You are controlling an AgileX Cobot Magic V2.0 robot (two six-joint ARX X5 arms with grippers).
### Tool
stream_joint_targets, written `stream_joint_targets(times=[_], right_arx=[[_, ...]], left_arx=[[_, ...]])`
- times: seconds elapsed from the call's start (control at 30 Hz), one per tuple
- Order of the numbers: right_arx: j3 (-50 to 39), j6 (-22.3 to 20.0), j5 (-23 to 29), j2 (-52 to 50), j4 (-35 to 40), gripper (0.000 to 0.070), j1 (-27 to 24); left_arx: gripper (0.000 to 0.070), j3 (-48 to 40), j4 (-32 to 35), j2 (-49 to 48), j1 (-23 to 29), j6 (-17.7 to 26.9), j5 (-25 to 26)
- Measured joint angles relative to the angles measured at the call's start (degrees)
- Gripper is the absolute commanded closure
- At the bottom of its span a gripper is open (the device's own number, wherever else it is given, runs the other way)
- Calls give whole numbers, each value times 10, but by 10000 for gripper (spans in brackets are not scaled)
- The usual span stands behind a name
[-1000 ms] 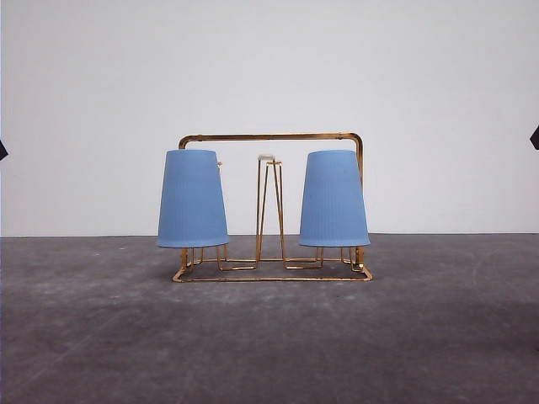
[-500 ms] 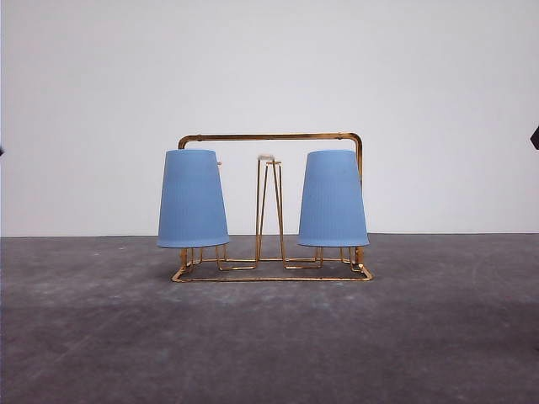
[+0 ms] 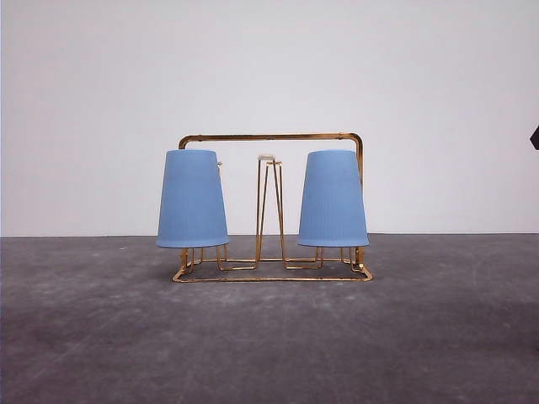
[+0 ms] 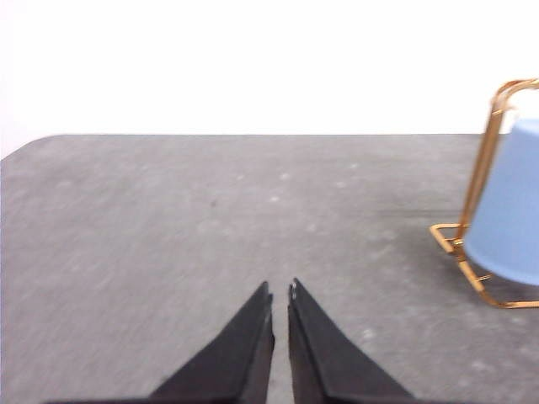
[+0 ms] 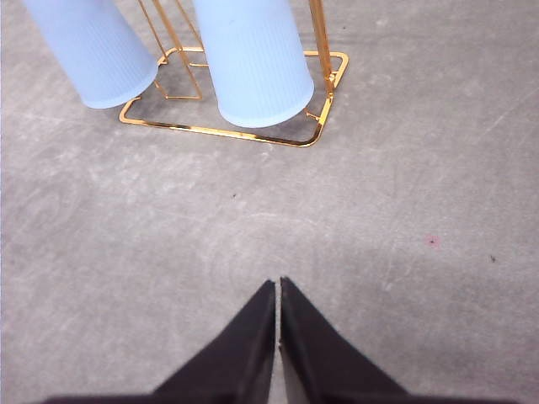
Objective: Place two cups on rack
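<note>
Nothing among the task's things has shifted since the earlier frames: both cups, left cup (image 3: pixel 192 199) and right cup (image 3: pixel 333 199), hang upside down on the gold wire rack (image 3: pixel 271 138) standing mid-counter (image 3: pixel 269 337). From the wrists, the left pincer (image 4: pixel 280 292) and right pincer (image 5: pixel 279 284) show closed, empty, above bare counter. Ribbed, pale blue, tapered cups are about two-thirds the rack's height.
</note>
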Motion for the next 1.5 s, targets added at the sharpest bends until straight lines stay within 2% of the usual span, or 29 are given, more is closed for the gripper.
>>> stream_joint_targets(times=[0.23,0.43,0.9,1.0,1.07,1.17,1.23,1.37,1.5], right_arx=[[0,0,0,0,0,695,0],[0,0,0,0,-1,695,0],[0,0,0,0,-1,695,0],[0,-28,15,0,-3,695,-1],[-1,-58,45,-2,-5,695,-4],[-29,-84,110,-38,16,695,-30],[-74,-94,128,-83,40,694,-70],[-154,-104,125,-163,91,695,-144],[-210,-108,82,-235,97,694,-206]], left_arx=[[688,-15,-49,-9,5,7,0],[685,-15,-50,-9,5,16,3],[684,-15,-50,-9,5,7,2],[684,-15,-50,-9,5,6,2],[684,-15,-50,-9,5,7,2],[684,-15,-50,-9,5,6,2],[684,-15,-50,-9,5,6,2],[684,-15,-50,-9,5,6,2],[684,-15,-50,-9,5,6,2]])
